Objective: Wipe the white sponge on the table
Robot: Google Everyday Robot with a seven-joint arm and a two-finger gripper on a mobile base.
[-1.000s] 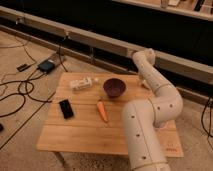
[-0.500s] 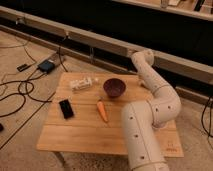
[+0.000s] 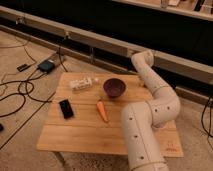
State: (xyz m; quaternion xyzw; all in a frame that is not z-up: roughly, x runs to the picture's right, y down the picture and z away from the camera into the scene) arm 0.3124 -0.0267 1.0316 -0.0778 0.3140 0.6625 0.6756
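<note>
Toward the upper left of the worktop (image 3: 85, 135) lies a white bottle (image 3: 82, 82), flat on the wood near the far edge. Its long axis runs roughly left to right across the frame, with the right end tipped slightly upward. Nothing touches it.

At the upper right of the frame, the robot's single arm (image 3: 150, 115) rises from the lower centre and curls back over the worktop's far right corner. The tool (image 3: 136, 57) sits at the arm's tip, down close to the wood and well apart from the bottle. I cannot tell whether it is spread or pressed together. It appears to hold nothing.

From the tool, the bottle lies to the left and lower in the frame. A dark bowl (image 3: 114, 87) stands just right of the bottle, close under the straight line between the two.

An orange carrot (image 3: 102, 111) and a flat black phone (image 3: 65, 108) lie lower in the frame, clear of that line.
</note>
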